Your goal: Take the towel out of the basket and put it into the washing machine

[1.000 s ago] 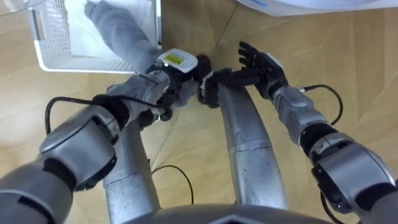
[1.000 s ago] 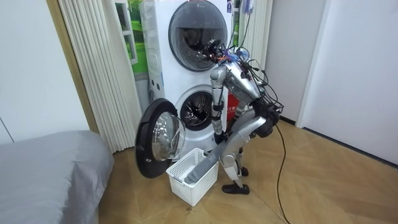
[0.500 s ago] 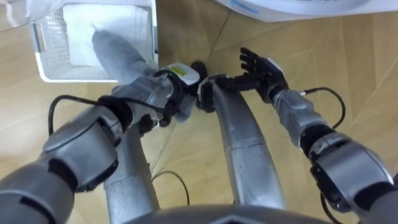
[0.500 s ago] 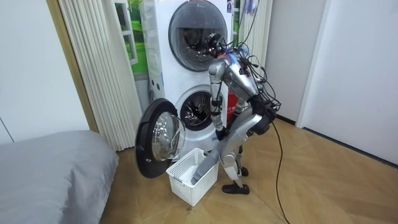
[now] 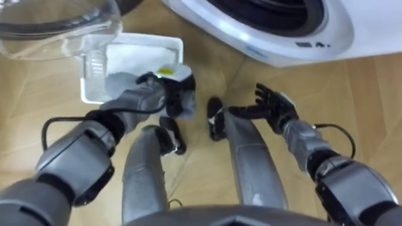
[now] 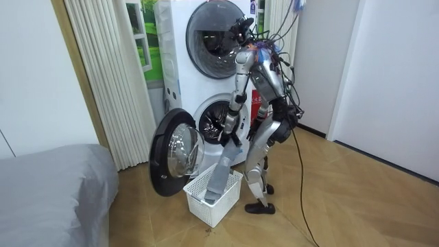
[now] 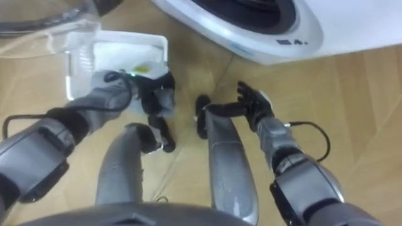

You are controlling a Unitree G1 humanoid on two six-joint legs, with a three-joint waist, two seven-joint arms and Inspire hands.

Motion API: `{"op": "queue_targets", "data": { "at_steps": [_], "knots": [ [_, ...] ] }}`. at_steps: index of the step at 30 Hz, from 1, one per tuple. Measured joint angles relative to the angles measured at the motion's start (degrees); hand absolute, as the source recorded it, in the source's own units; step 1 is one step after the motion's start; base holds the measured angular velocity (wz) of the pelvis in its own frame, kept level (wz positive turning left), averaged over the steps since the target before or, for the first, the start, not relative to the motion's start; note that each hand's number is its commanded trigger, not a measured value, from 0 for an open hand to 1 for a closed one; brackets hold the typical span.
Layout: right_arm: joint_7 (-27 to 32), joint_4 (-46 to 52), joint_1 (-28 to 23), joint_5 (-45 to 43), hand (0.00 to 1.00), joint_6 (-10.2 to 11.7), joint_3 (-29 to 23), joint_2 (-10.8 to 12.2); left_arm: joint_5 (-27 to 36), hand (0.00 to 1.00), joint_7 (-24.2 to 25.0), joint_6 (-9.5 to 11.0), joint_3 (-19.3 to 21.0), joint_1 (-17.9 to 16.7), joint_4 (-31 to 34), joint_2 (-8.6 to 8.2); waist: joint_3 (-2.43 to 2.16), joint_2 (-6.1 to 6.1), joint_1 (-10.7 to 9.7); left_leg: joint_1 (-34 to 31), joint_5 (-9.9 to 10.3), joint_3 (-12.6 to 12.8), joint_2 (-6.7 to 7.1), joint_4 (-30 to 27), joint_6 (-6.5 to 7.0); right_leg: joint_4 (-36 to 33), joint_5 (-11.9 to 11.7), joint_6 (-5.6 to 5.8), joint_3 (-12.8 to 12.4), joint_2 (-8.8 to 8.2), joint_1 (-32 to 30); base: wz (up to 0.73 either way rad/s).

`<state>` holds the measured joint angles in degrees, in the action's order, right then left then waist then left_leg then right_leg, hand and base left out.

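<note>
Towel (image 6: pixel 223 171): rising as robot is straightening, tail trailing in basket (image 5: pixel 94 66).
Left hand (image 5: pixel 171 93): clenching towel's top, lifting it toward washer (image 5: pixel 326 25).
Right hand (image 5: pixel 273 108): spreading open, holding nothing, keeping clear.

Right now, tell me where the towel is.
Room view: the grey towel hangs from the left robot hand down into the white basket, beside the open washer door.
</note>
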<state>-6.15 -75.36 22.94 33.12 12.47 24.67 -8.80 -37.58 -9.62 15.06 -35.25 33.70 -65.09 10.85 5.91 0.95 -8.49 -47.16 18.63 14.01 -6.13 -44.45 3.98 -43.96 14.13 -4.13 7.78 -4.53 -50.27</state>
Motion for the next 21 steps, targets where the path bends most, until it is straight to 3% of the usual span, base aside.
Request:
{"op": "queue_targets", "data": {
  "at_steps": [7,11,13,17,21],
  "knots": [
    [1.09,4.40,-0.08,-6.42,0.00,0.07,-1.06,-0.18,7.63,1.00,-7.69,0.87,7.30,-1.26,6.81,-0.85,-0.07,0.10,1.44,2.44,-0.21,-0.23,0.15,0.82,0.07,1.23,0.19,0.30,1.13,-0.37,3.16,0.07],
    [1.69,4.39,0.25,-9.67,0.00,0.07,-1.02,0.41,14.75,1.00,-8.50,1.34,7.87,-2.40,10.09,-3.54,-0.12,0.05,2.75,3.61,-0.30,-0.21,0.37,0.95,0.20,1.28,0.23,0.39,1.21,-0.65,4.38,0.01],
    [1.73,4.35,0.09,-11.80,0.00,0.05,-1.09,1.31,21.14,1.00,-8.40,2.91,8.21,-4.00,11.23,-5.07,-0.24,-0.11,3.36,4.89,-0.30,-0.26,0.49,1.20,0.20,1.34,0.34,0.48,1.27,-0.75,5.64,0.03],
    [1.69,4.97,-0.01,-16.44,0.00,0.05,-1.18,2.32,34.12,1.00,-3.53,3.58,8.36,-5.14,11.23,-6.90,-0.94,-0.74,3.75,4.92,-0.84,-0.39,0.86,1.62,0.39,1.23,0.22,0.39,1.72,-1.30,5.69,0.09],
    [1.42,6.52,-0.62,-18.07,0.00,0.08,-0.63,2.79,45.28,1.00,3.34,3.58,7.87,-6.39,11.27,-6.96,-1.41,-1.35,3.98,4.88,-0.96,-0.55,0.84,1.66,0.44,1.40,0.04,0.37,2.00,-1.31,5.88,0.03]
  ]
}}
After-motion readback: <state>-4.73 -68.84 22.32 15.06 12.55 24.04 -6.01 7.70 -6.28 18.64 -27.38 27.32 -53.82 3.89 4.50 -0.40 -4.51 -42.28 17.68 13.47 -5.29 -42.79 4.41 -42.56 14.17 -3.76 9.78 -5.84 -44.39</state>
